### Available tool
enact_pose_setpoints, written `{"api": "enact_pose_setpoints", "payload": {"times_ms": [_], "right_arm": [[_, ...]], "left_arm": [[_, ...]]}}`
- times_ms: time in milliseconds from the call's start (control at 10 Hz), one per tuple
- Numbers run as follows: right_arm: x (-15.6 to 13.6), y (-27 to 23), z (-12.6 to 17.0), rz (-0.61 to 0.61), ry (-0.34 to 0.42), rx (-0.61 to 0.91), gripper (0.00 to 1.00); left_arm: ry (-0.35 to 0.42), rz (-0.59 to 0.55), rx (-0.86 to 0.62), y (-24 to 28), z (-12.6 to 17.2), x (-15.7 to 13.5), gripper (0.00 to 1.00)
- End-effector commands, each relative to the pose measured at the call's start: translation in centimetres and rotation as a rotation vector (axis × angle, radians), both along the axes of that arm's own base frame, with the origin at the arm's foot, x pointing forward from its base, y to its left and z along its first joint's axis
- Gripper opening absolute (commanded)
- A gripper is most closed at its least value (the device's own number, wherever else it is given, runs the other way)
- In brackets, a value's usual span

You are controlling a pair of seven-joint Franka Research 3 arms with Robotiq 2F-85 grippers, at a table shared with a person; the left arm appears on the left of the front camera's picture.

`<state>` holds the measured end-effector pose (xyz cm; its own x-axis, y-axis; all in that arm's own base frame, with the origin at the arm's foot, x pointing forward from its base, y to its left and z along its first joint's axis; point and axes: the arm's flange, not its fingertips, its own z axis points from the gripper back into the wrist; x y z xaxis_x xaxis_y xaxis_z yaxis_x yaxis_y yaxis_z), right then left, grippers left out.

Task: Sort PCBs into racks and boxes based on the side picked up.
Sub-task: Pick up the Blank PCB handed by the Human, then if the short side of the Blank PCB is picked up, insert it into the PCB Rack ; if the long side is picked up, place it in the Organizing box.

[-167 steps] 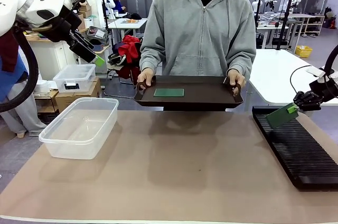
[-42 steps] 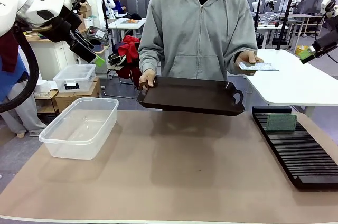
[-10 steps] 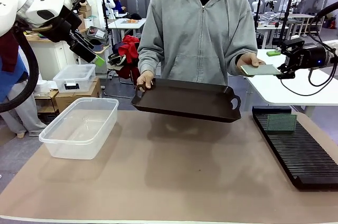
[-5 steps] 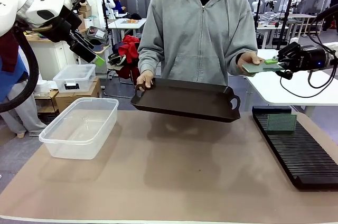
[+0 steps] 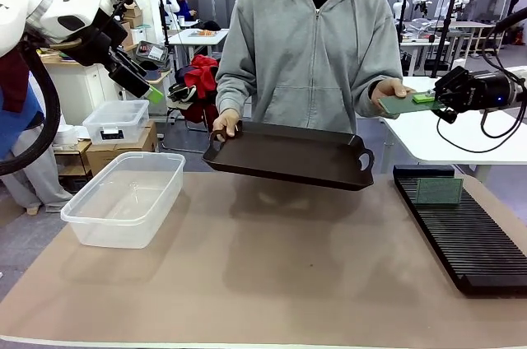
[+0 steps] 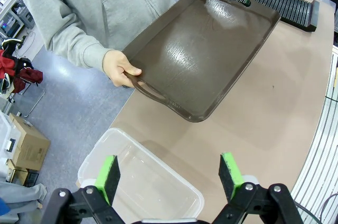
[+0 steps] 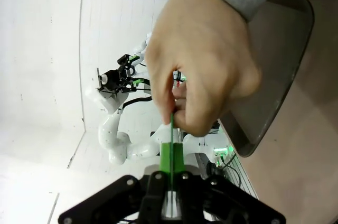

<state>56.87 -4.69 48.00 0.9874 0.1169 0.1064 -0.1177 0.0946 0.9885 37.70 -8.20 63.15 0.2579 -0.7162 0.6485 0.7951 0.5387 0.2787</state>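
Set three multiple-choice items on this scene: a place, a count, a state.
1. Where does the circuit board nobody holds stand? A) clear tub B) black rack C) brown tray
2. How many green boards are visible? A) one B) two C) four
3. The left gripper is: A) open B) shut on a board C) shut on the tray
Answers: 1 B, it stands upright in a slot at the rack's far end. 2 B, one stands in the rack, and a second board is pinched by the right gripper at the person's hand. 3 A, its pads stand apart.
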Motion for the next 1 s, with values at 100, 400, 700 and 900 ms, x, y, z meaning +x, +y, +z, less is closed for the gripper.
{"api": "enact_pose_setpoints", "payload": {"times_ms": [100,400,700,900], "right_arm": [[0.52,-0.26,0.48,0.013,0.029,0.035,0.00],[-0.06,-0.11,-0.04,0.003,0.004,0.003,0.00],[-0.06,-0.11,-0.04,0.003,0.004,0.003,0.00],[-0.06,-0.11,-0.04,0.003,0.004,0.003,0.00]], "left_arm": [[0.006,-0.002,0.002,0.04,-0.14,-0.05,1.00],[0.006,-0.002,0.002,0.04,-0.14,-0.05,1.00],[0.006,-0.002,0.002,0.04,-0.14,-0.05,1.00],[0.006,-0.002,0.002,0.04,-0.14,-0.05,1.00]]}}
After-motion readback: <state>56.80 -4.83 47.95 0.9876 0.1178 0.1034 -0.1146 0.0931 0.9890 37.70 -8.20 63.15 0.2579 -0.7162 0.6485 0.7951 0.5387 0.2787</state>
